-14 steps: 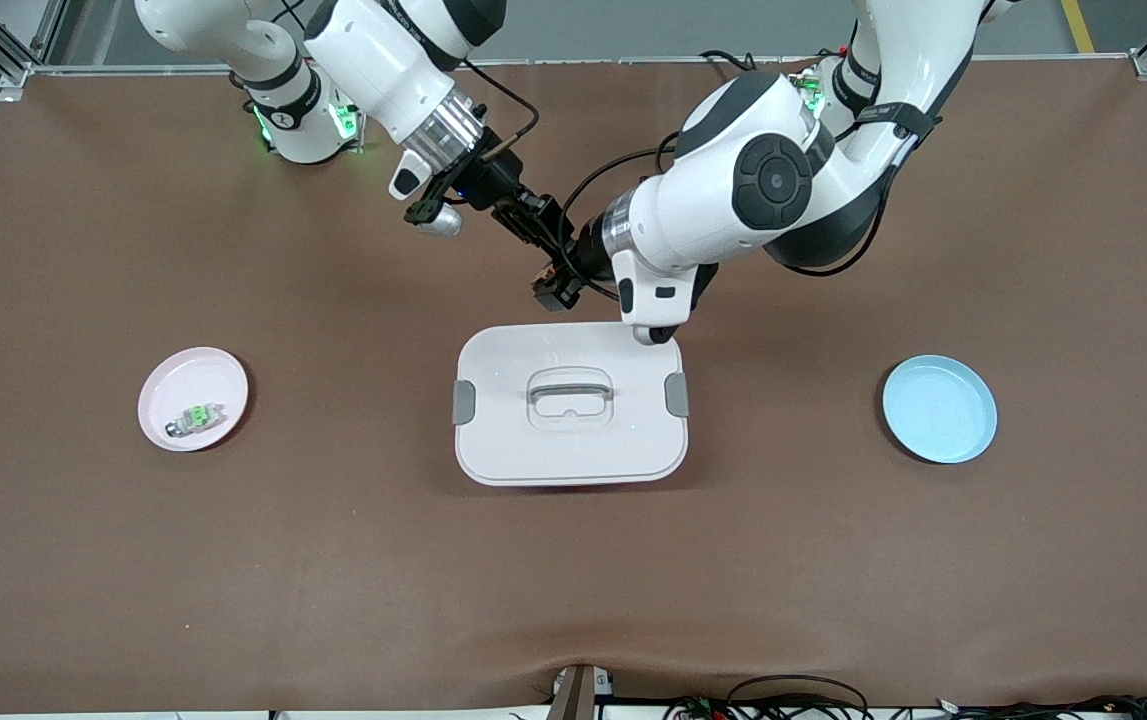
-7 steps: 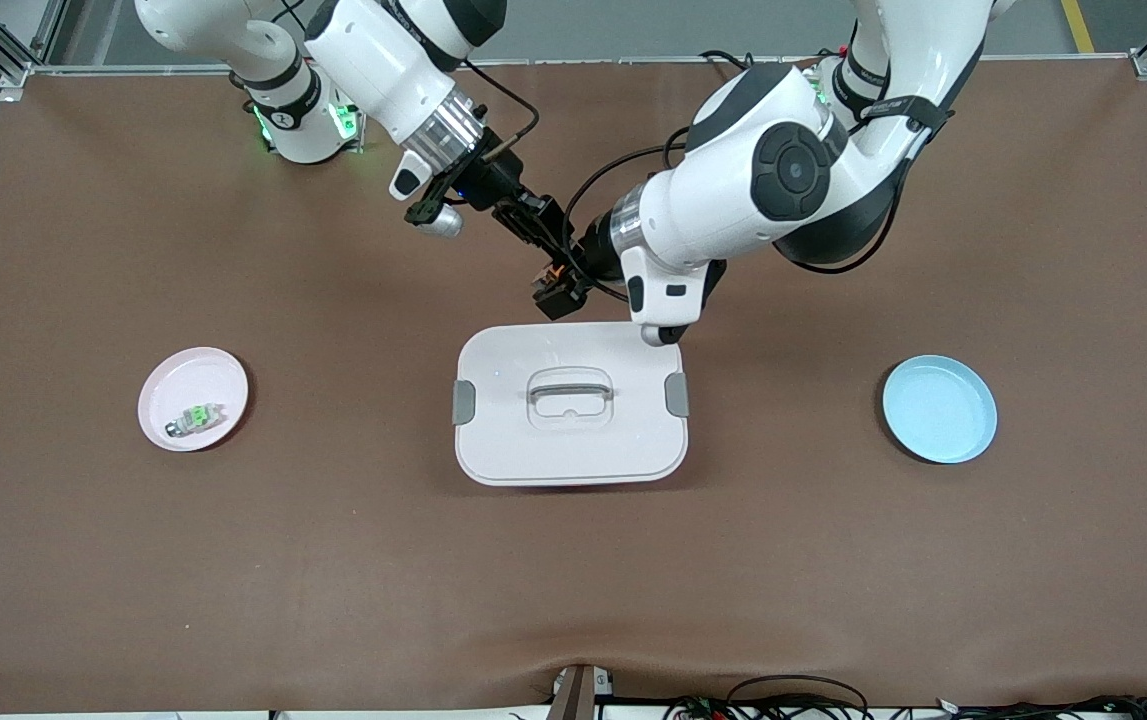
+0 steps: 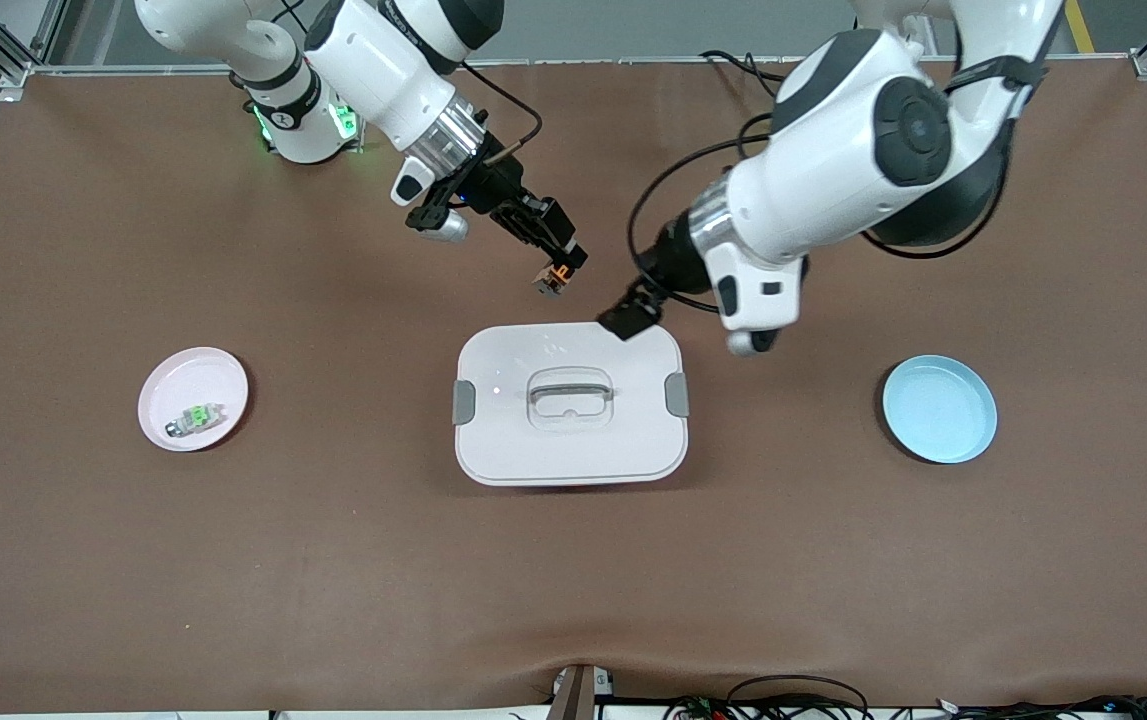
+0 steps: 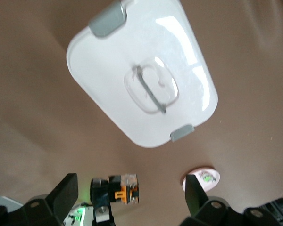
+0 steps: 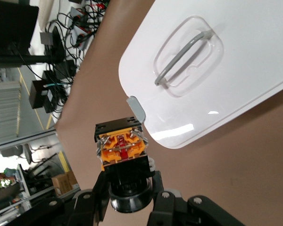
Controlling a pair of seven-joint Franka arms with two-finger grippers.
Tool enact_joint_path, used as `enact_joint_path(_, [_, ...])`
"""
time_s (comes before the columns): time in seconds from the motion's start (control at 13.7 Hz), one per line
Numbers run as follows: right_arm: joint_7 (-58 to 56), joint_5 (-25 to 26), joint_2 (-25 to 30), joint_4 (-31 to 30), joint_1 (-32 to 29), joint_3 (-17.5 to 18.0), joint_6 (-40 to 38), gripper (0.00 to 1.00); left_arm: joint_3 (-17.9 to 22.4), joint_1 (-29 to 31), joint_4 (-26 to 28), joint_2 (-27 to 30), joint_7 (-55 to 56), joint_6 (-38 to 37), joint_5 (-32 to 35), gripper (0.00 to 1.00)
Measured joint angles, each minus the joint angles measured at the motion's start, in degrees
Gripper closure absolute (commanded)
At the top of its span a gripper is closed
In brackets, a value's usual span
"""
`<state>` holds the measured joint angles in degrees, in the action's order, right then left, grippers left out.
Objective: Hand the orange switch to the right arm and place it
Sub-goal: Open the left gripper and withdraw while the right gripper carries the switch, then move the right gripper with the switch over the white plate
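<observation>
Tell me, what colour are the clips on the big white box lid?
Grey. The clips on the box lid show best in the left wrist view.

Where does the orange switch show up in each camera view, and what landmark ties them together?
Front view: orange switch in the right gripper, above the table.
Left wrist view: orange switch near the lower edge.
Right wrist view: orange switch, held close.
Shared landmark: white lidded box.

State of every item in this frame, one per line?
Orange switch: held in the air by the right claw.
Right claw: shut on the switch.
Left claw: open, empty, over the box edge.
Box: lid on.
Green switch: lying on the pink plate.
Blue plate: empty.
</observation>
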<state>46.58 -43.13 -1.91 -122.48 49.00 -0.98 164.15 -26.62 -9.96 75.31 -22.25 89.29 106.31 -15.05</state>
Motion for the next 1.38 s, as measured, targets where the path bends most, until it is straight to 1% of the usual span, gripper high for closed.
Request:
enact_joint_path(0.29, [-6.11, 0.03, 1.95, 0.1, -3.74, -0.59, -9.98, 0.99, 0.06, 3.61, 0.0, 1.24, -4.49, -4.73, 10.55, 0.0])
enact_joint_path(0.44, [-10.64, 0.47, 3.56, 0.17, -6.67, -0.7, -16.34, 0.98, 0.12, 5.82, -0.01, 1.66, -11.61, -7.61, 15.38, 0.0])
enact_joint_path(0.51, [-13.04, 2.03, 4.38, 0.23, -8.35, -0.81, -20.02, 0.98, 0.19, 7.28, -0.02, 2.12, -16.0, -8.96, 17.17, 0.0])
enact_joint_path(0.58, [-15.02, 5.63, 5.14, 0.36, -10.17, -0.89, -23.95, 0.98, 0.28, 8.95, -0.03, 2.71, -19.97, -10.19, 18.49, 0.0])
enact_joint_path(0.73, [-19.08, 15.03, 6.59, 1.3, -14.38, -0.99, -33.86, 0.96, 0.46, 12.59, -0.03, 3.7, -25.39, -12.76, 20.01, 0.0])
enact_joint_path(0.8, [-22.39, 17.97, 7.1, 2.27, -16.83, -1.09, -39.28, 0.96, 0.52, 14.28, -0.03, 3.94, -28.03, -13.68, 20.9, 0.0])
enact_joint_path(0.95, [-32.87, 20.33, 7.6, 4.4, -22.95, -1.34, -47.83, 0.93, 0.61, 17.01, -0.03, 4.02, -34.53, -15.28, 23.18, 0.0])
enact_joint_path(1.09, [-45.94, 22.58, 7.65, 5.3, -29.48, -1.74, -52.43, 0.91, 0.6, 18.74, -0.06, 4.39, -41.48, -16.67, 26.22, 0.0])
enact_joint_path(1.17, [-52.88, 24.93, 7.65, 5.33, -32.56, -1.85, -53.46, 0.91, 0.6, 19.56, -0.07, 4.93, -45.08, -16.93, 27.27, 0.0])
enact_joint_path(1.31, [-66.48, 32.82, 7.52, 5.28, -37.69, -1.98, -53.9, 0.91, 0.61, 21.58, -0.08, 6.42, -51.77, -17.86, 27.65, 0.0])
enact_joint_path(1.38, [-71.79, 35.65, 7.43, 5.27, -39.75, -2.0, -53.85, 0.91, 0.61, 22.4, -0.08, 7.16, -54.12, -18.54, 27.66, 0.0])
